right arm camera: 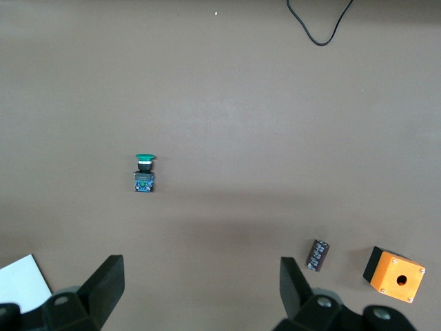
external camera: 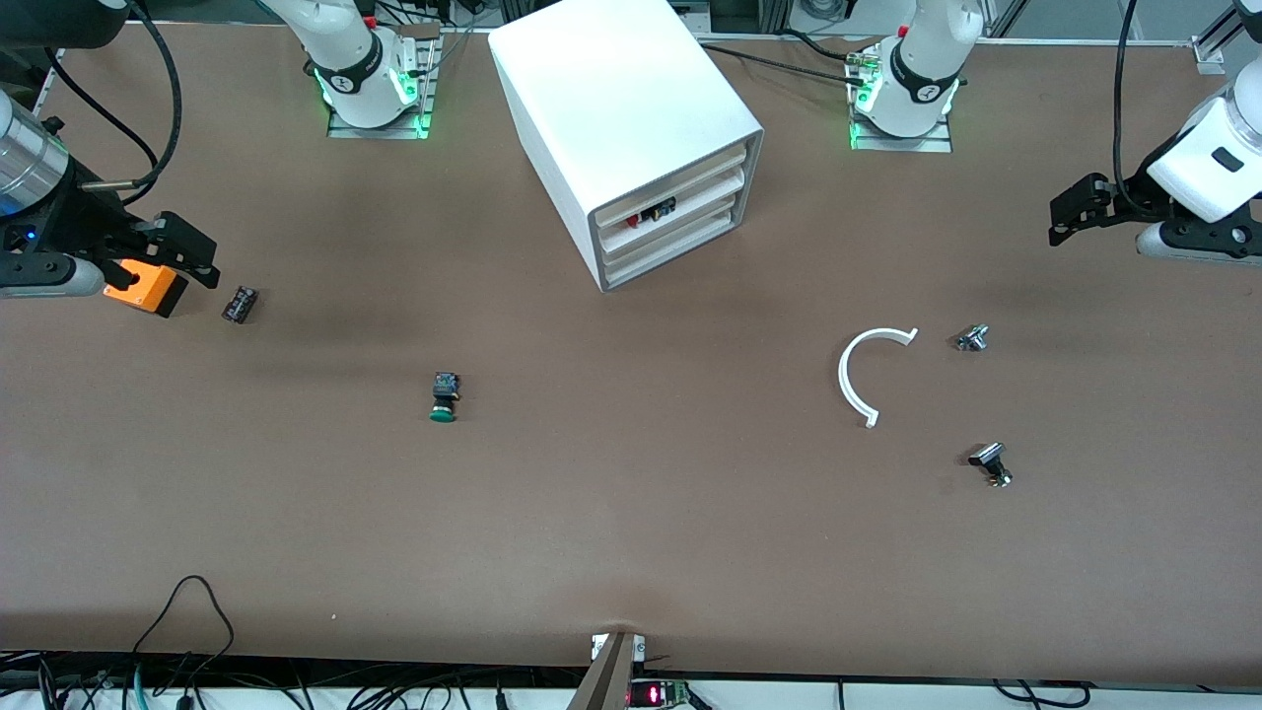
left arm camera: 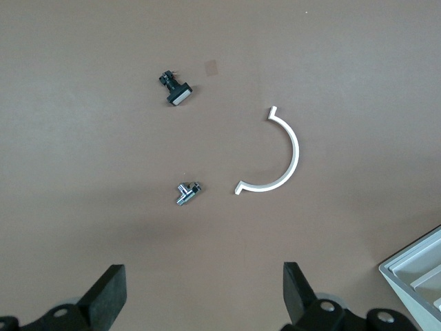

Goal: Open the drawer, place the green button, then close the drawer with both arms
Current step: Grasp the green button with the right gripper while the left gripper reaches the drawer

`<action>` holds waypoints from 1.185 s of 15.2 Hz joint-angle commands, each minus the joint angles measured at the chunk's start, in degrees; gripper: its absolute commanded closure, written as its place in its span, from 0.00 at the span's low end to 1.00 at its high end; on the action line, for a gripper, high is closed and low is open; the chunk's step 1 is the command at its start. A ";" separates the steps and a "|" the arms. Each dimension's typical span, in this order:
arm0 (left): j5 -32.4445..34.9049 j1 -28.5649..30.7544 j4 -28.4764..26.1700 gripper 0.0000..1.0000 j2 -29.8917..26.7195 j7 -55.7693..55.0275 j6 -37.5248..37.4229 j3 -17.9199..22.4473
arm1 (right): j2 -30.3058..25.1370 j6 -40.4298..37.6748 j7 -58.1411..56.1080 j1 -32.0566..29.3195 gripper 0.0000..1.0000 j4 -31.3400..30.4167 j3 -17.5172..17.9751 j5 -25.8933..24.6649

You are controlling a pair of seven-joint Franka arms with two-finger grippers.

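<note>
Three drawers sit flush in the white cabinet (external camera: 631, 128); the bottom drawer (external camera: 670, 254), the task's one, is not yet pulled. Nothing of the task is done: opening, placing and closing all remain.

The button (external camera: 445, 397) lies on its side on the bare tabletop (external camera: 631, 532), at about 7 o'clock from the cabinet front and well apart from it.

Right gripper (external camera: 182, 254): jaws spread, empty, over the orange box (external camera: 146, 286) at the right arm's end; a small black cylinder (external camera: 240, 304) lies beside the box.

Left gripper (external camera: 1083, 209): jaws spread, empty, over the tabletop at the left arm's end.

Clearance: a white curved strip (external camera: 868, 370) and two small metal parts (external camera: 972, 338) (external camera: 992, 463) lie at 4 to 5 o'clock from the cabinet. The tabletop straight in front of the drawer looks open for the pull. Ample room around the button.
</note>
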 commanded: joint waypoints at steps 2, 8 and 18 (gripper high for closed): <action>-1.20 0.19 1.57 0.00 0.47 -0.40 -1.32 -0.22 | -0.61 -0.47 0.80 -0.27 0.00 0.23 0.39 -0.55; -1.82 0.28 1.74 0.00 1.17 -0.05 -4.03 -0.14 | 0.88 -2.67 1.06 0.61 0.00 -2.39 0.74 -0.20; -20.96 -0.08 2.71 0.00 5.65 0.56 -23.37 -0.22 | 9.48 16.73 8.09 6.50 0.00 -11.80 0.83 0.23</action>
